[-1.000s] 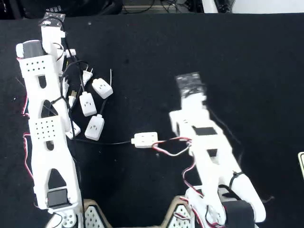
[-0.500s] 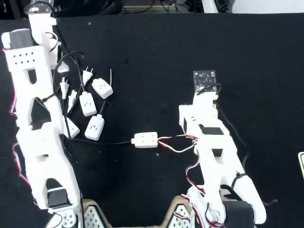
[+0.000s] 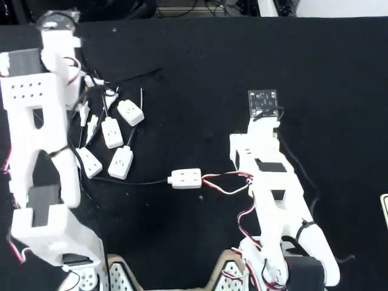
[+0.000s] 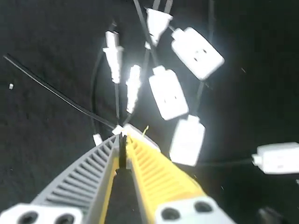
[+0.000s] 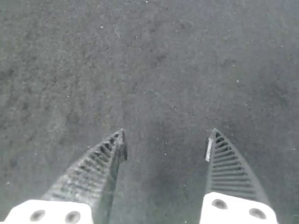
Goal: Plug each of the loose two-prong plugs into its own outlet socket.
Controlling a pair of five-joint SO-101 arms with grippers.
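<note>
wide black desk (image 3: 315,73) here, and all the action sits on its left side. the left arm (image 3: 36,121) stretches along the left edge toward the far-left corner. the right arm (image 3: 273,182) sits mid-desk with bare cloth under it.

the right end effector (image 5: 166,140) is spread wide with nothing between its fingers. it looks parked clear of the tangle so the other arm has room.

now the hardware. a cluster of outlet sockets (image 3: 112,132) lies near the left edge, just beside the left arm. a lone outlet socket (image 3: 185,178) rests around the middle of the desk, at the end of its lead, between the two arms. none of the sockets has a plug in it, so the task looks barely begun.

the loose two-prong plugs (image 4: 112,53) lie on the far side of the cluster, prongs free and leads crossing one another.

and the smallest player: the left end effector (image 4: 122,136) is clenched on a thin black cord (image 4: 56,88), pinched right at the fingertips. my read is that it holds the lead rather than a plug body to drag that lead out of the knot. a cord grip gives no control of prong angle, so a regrip on the plug seems needed before any insertion.
</note>
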